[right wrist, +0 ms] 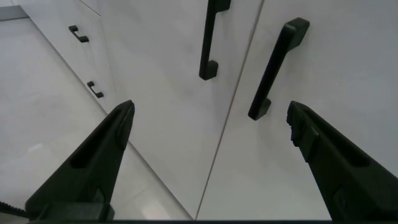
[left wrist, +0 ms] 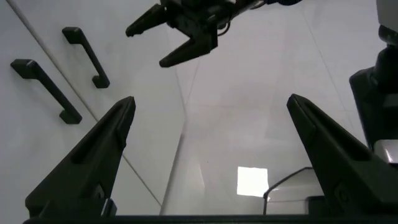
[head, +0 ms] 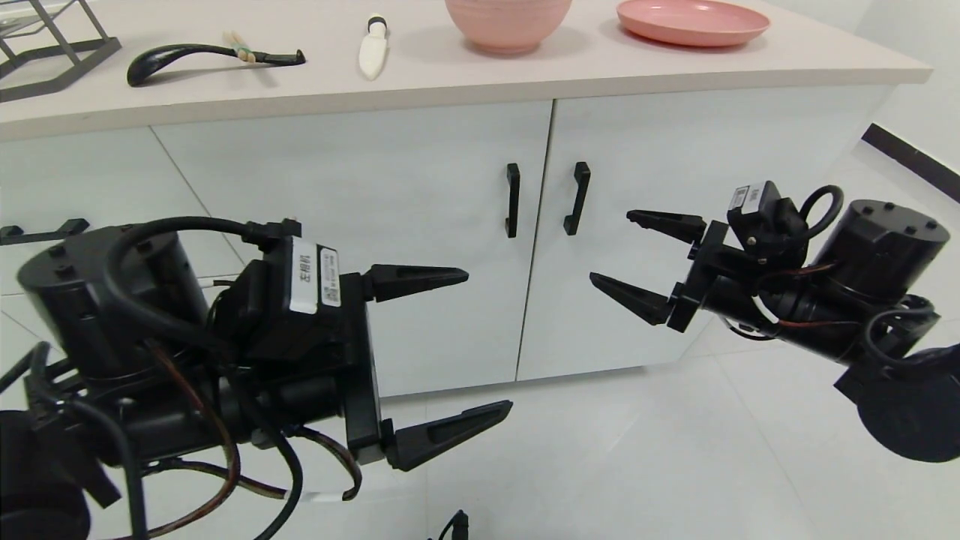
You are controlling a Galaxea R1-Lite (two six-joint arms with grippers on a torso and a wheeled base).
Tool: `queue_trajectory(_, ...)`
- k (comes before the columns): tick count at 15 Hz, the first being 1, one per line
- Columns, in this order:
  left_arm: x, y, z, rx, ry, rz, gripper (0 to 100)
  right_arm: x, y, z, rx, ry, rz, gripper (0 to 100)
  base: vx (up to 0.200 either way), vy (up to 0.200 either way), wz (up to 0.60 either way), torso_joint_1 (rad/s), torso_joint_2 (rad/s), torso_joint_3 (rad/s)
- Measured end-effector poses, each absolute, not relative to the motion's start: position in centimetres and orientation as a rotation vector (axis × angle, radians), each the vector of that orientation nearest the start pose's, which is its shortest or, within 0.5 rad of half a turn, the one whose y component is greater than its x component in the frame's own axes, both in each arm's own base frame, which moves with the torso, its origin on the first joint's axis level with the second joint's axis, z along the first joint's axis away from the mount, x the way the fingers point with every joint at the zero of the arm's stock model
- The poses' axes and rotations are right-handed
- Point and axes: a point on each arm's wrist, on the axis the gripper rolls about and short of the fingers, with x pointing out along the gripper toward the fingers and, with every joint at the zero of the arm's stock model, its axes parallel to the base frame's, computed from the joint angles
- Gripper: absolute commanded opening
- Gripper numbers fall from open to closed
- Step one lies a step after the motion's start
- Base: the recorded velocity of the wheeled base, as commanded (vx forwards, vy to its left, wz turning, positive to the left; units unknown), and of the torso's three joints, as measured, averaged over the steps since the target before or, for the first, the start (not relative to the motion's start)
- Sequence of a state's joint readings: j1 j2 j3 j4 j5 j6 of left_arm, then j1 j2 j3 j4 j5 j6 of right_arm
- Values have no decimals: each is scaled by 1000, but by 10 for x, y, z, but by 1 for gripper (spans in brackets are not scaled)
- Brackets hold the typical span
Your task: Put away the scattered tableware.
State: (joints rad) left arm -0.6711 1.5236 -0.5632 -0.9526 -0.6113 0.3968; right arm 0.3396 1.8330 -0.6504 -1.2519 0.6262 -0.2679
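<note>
Left hand (head: 487, 343) and right hand (head: 611, 247) both gape wide and empty, low before the cabinet doors (head: 420, 225), with the tableware up above on the tabletop (head: 450, 82): black spoon (head: 202, 58) lying side-to-side nearer the left arm, pink bowl (head: 508, 22) and pink plate (head: 691, 21) nearer the right

White cabinet doors (head: 420, 225), black handles (head: 512, 200), tiled floor (head: 675, 450)

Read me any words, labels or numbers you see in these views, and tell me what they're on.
Two white stickers behind the left end effector: print too small to read.
One small label behind the right end effector: too small to read.
No print seen on the pink bowl, pink plate or cabinet doors.
</note>
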Motion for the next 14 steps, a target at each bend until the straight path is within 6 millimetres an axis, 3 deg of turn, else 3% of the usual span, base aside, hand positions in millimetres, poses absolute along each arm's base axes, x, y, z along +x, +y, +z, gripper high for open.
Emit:
queue_trajectory(3,198,-171,190,324,-207,-1220,100,304,123,158,-260,-201,950,100,0,0,0,0,0,0)
queue_trajectory(8,207,-176,197,295,-219,-1174,100,332,136,159,-265,-247,948,100,0,0,0,0,0,0)
queue_trajectory(14,210,-179,205,290,-250,-1176,100,346,142,157,-266,-266,949,100,0,0,0,0,0,0)
